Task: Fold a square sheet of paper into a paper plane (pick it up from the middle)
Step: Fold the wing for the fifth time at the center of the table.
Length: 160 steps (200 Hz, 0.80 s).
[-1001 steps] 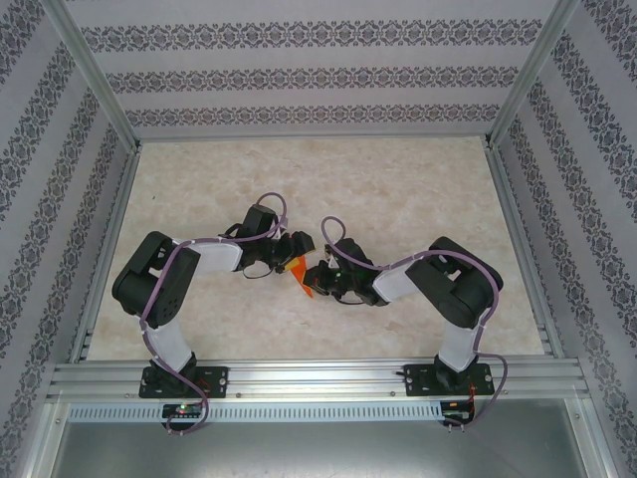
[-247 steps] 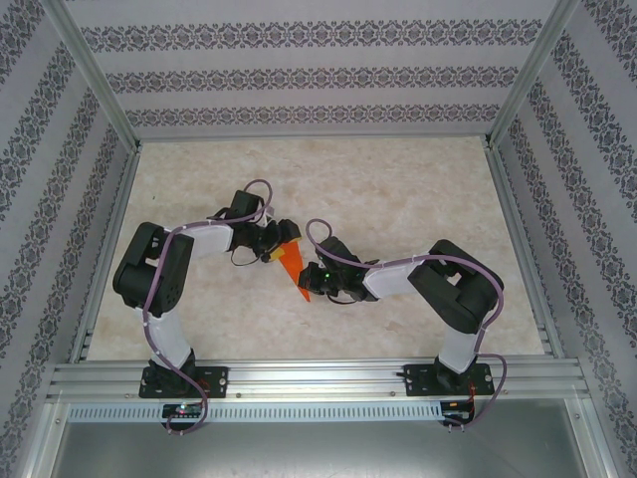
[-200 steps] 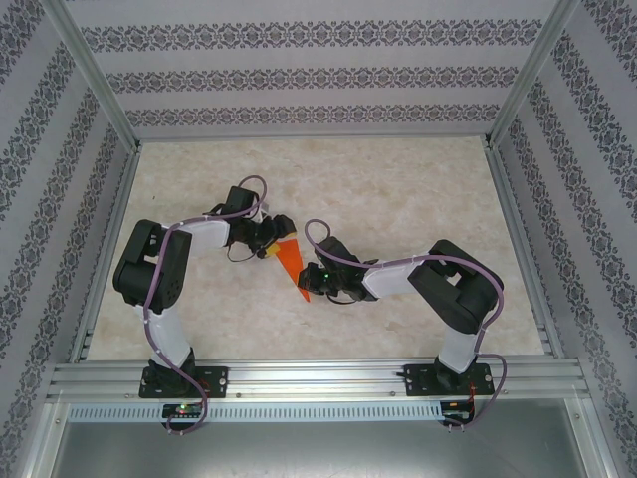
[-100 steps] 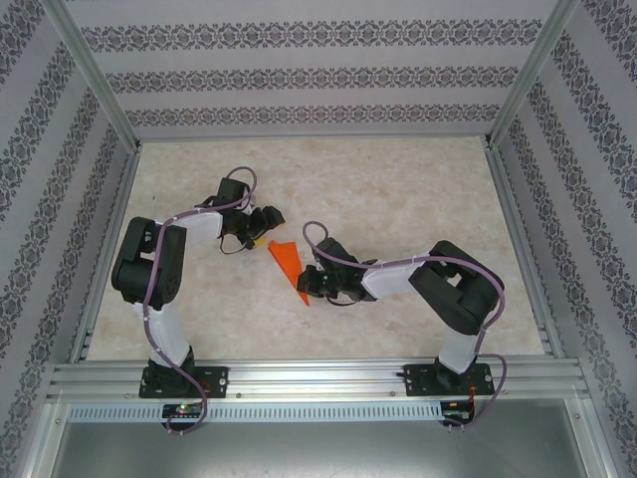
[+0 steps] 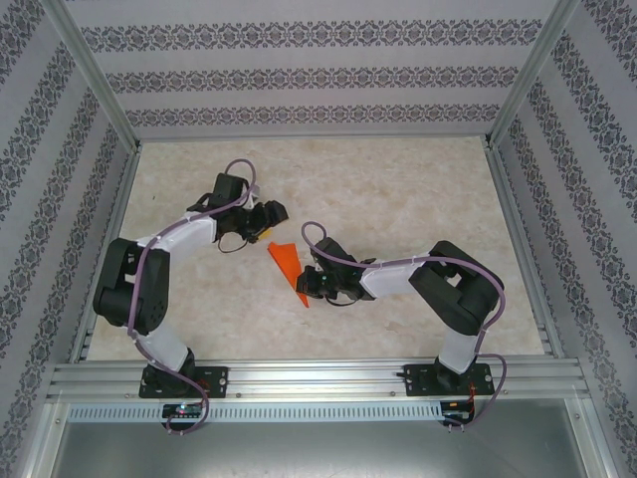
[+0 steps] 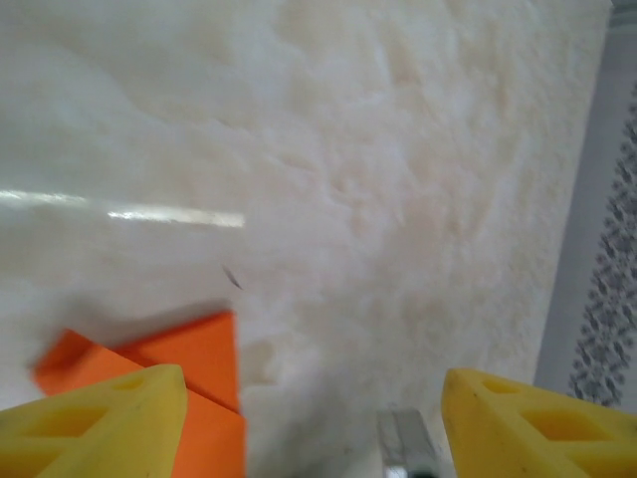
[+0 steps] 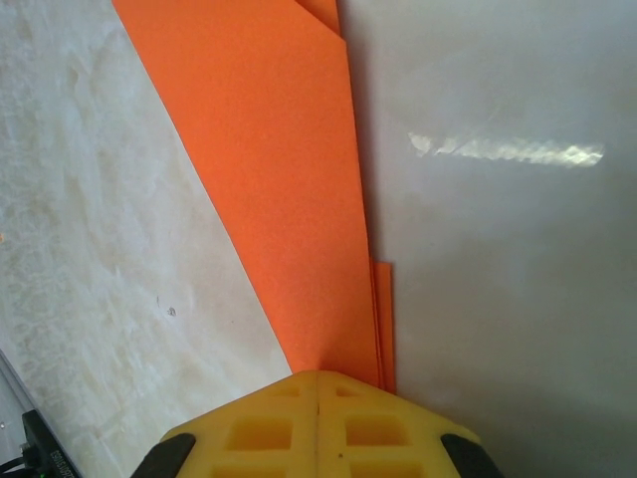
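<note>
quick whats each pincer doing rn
left pincer: open, holding nothing
right pincer: shut on the narrow end of the paper plane

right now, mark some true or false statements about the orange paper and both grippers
1. The right gripper is shut on the narrow tip of the paper plane. True.
2. The left gripper clamps the plane's wide end. False: its jaws stand open, apart from the paper.
3. The paper is a flat unfolded square. False: it is folded into a narrow pointed dart.
4. The plane's wide end points away from the arm bases. True.
</note>
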Motion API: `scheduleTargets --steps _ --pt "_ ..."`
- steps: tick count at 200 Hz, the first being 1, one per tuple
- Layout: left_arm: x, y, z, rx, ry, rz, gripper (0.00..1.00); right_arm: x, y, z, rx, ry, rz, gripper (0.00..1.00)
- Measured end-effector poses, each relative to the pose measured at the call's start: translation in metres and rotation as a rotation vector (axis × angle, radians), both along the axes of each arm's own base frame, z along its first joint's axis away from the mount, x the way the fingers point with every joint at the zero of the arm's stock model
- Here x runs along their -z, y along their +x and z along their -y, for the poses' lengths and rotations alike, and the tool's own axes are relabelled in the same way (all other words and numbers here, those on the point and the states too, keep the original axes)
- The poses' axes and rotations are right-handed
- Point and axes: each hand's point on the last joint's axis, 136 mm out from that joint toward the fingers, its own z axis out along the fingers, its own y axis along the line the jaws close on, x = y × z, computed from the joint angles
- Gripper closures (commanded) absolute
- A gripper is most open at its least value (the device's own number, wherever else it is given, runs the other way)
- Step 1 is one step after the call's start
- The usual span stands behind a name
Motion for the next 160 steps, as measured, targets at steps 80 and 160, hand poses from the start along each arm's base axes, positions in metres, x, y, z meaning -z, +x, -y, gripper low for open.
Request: scheduleTargets --steps 80,160 --pt "0.052 -0.043 0.054 0.131 -0.016 -0.098 0.31 0.001 -0.001 0.000 0.011 0.003 -0.013 0.99" --pt "0.065 -0.034 0.044 0.117 -0.054 -0.048 0.31 0.001 -0.002 0.000 0.022 0.019 -0.011 1.00"
